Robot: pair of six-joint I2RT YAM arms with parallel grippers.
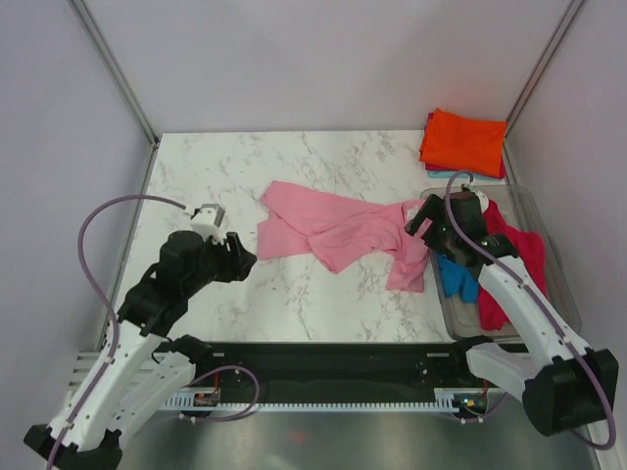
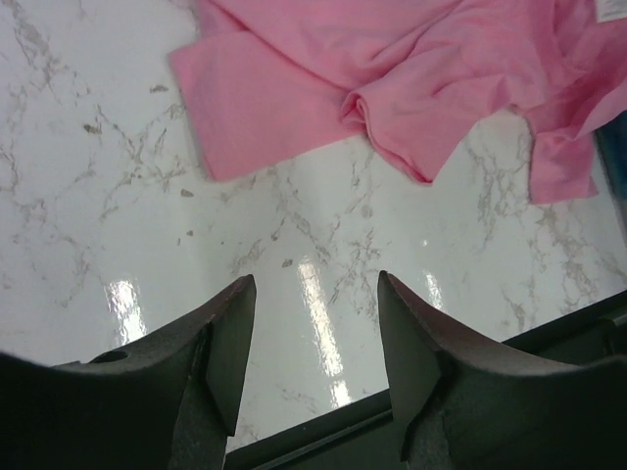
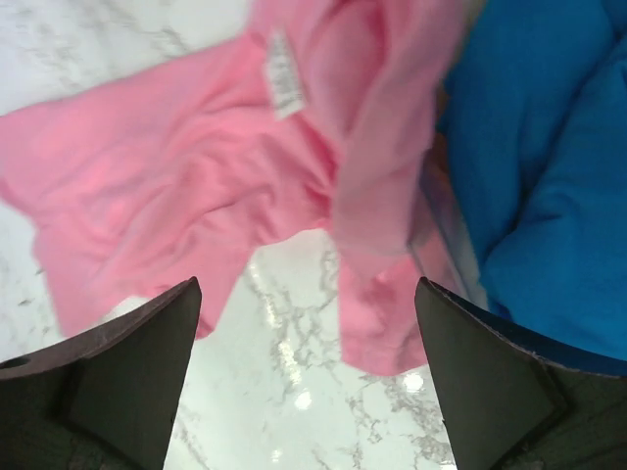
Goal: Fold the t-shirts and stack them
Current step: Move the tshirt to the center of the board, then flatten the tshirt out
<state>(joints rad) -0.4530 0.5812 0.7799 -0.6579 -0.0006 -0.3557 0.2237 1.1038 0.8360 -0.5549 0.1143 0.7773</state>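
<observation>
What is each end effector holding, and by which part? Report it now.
Nothing is held. The left end effector is open over the table; the right end effector is open above the light pink t-shirt.

Robotics lab: an enclosed test cell.

Two robot arms, the left arm point(image 1: 147, 304) and the right arm point(image 1: 524, 299), are bolted to a black rail point(image 1: 323, 364) at the near edge of a marble-patterned counter point(image 1: 196, 176). Plain pale walls point(image 1: 294, 59) set between bare metal posts point(image 1: 114, 69) box the counter in. Lavender cables point(image 1: 82, 240) loop off the arms, and a clear plastic bin point(image 1: 551, 211) of t-shirts point(image 1: 524, 255) sits beside the right arm.
</observation>
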